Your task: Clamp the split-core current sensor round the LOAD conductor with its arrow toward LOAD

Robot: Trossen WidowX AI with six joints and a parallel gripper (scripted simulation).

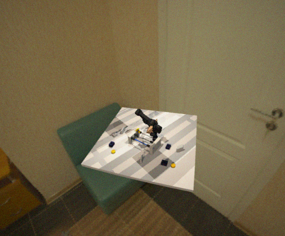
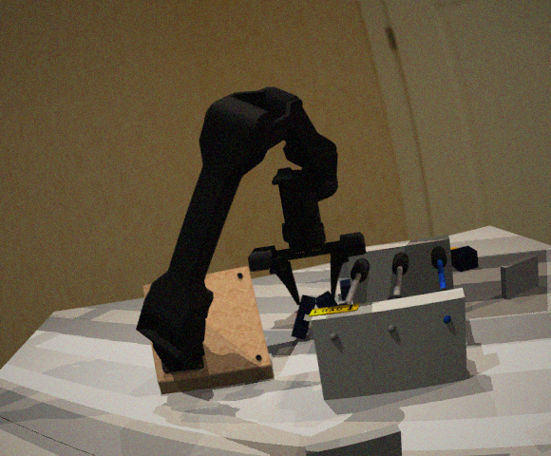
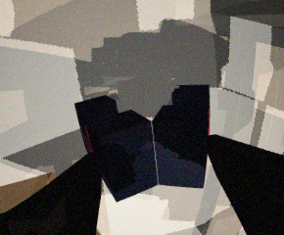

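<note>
The open sensor (image 2: 302,316) (image 3: 183,152) is dark blue, its two halves spread in a V, and stands on the table beside the grey stand. My gripper (image 2: 315,300) (image 3: 154,152) points down and is shut on the sensor, one finger against the outer side of each half. The sensor's arrow cannot be made out. The yellow LOAD marker (image 2: 333,310) is on top of the stand's near plate, at its left end. The grey conductor (image 2: 355,288) nearest that marker runs between the two plates, to the right of the sensor in the exterior view.
The stand's near plate (image 2: 389,358) and far plate also carry a middle grey conductor (image 2: 399,279) and a blue conductor (image 2: 441,275) (image 1: 140,141). Dark blocks (image 1: 164,162) (image 1: 111,144), yellow discs (image 1: 173,165) (image 1: 113,151) and small grey upright panels (image 1: 180,148) (image 2: 520,276) stand around it.
</note>
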